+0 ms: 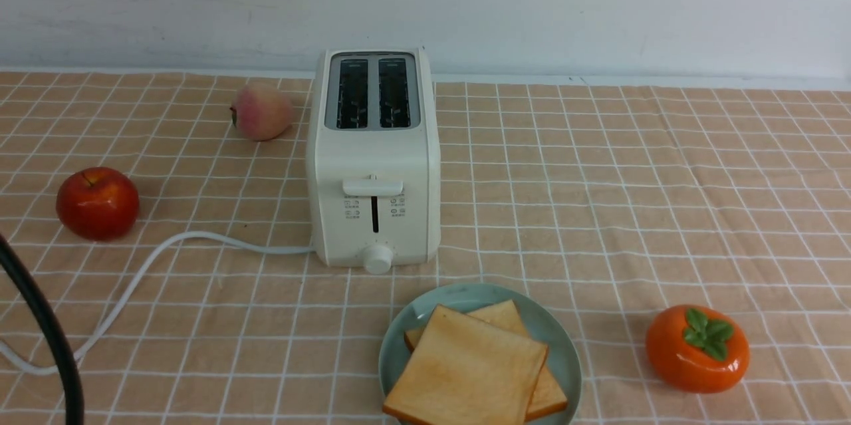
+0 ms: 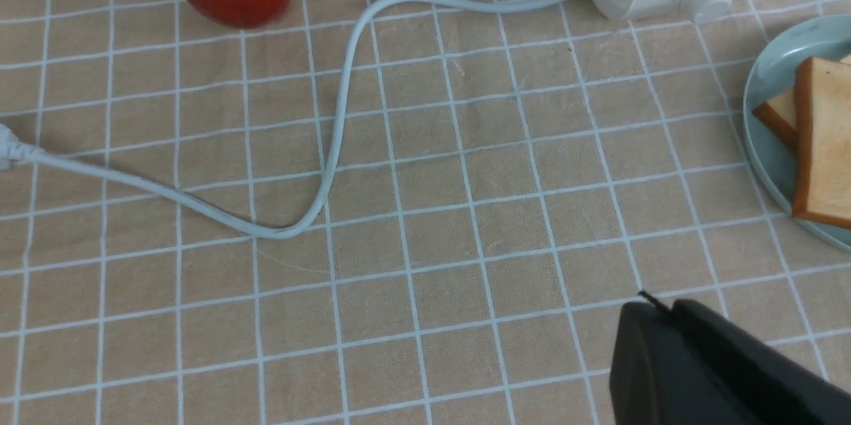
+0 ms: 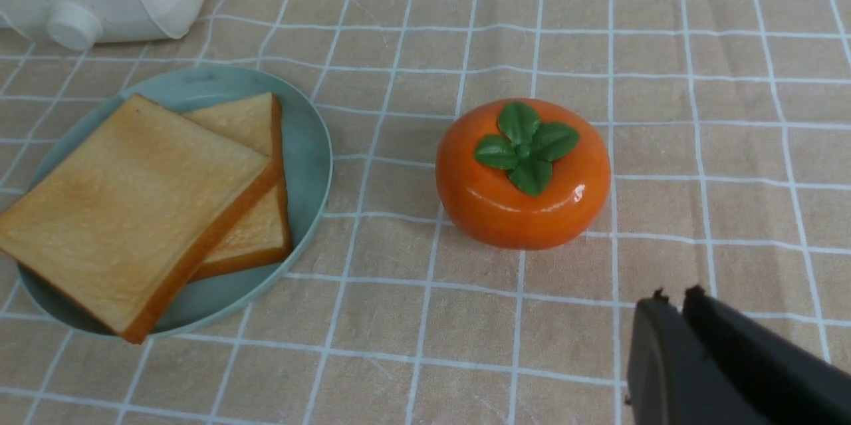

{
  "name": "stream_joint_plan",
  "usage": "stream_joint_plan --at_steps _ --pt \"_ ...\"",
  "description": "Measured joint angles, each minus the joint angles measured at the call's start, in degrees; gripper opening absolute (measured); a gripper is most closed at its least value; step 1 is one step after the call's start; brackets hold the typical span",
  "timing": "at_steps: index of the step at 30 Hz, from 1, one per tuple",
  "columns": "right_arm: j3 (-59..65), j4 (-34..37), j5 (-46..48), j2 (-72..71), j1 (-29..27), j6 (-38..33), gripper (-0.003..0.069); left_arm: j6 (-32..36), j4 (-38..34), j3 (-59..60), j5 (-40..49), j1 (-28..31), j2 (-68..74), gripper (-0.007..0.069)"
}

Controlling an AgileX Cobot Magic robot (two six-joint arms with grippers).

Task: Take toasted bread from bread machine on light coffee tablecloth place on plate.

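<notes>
Toasted bread: two slices lie flat on the plate, one on top of the other and turned a little, so a corner of the lower slice shows behind.
Plate: stands on the light coffee tablecloth, just in front of the bread machine.
Bread machine: both slots on top are empty; its white cord runs over the cloth toward my left side.
My left gripper: fingers pressed together, holding nothing, above bare cloth, well apart from the plate.
My right gripper: fingers nearly together, holding nothing, near the orange persimmon.
Other fruit: a red apple and a peach lie left of the bread machine.
</notes>
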Motion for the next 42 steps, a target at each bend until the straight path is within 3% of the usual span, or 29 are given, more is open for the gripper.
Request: stream_joint_plan --at_steps 4,9,10,12,14,16,23,33,42 --pt "0.00 0.00 0.00 0.00 0.00 0.00 0.0047 1.78 -0.73 1.50 -2.22 0.00 -2.89 0.0016" --pt "0.00 0.00 0.00 0.00 0.00 0.00 0.0055 3.66 -0.63 13.47 -19.25 1.41 -14.76 0.0017" --pt "0.00 0.00 0.00 0.00 0.00 0.00 0.0056 3.66 -0.54 13.47 -19.25 1.67 -15.32 0.0017" --pt "0.00 0.00 0.07 0.00 0.00 0.00 0.0059 3.66 -0.48 23.24 -31.65 6.57 -21.80 0.0017" --pt "0.00 0.00 0.11 0.00 0.00 0.00 0.0062 3.66 -0.64 27.12 -35.67 9.04 -25.13 0.0017" --pt "0.00 0.00 0.11 0.00 0.00 0.00 0.0065 3.66 -2.24 37.19 -42.46 16.56 -32.86 0.0020" --pt "0.00 0.00 0.22 0.00 0.00 0.00 0.0071 6.09 -9.84 51.76 -42.58 31.46 -38.94 0.0030" --pt "0.00 0.00 0.22 0.00 0.00 0.00 0.0078 6.66 -11.35 53.34 -39.84 25.96 -38.94 0.0036" --pt "0.00 0.00 0.22 0.00 0.00 0.00 0.0087 6.66 -11.47 53.34 -39.84 25.54 -38.94 0.0041"
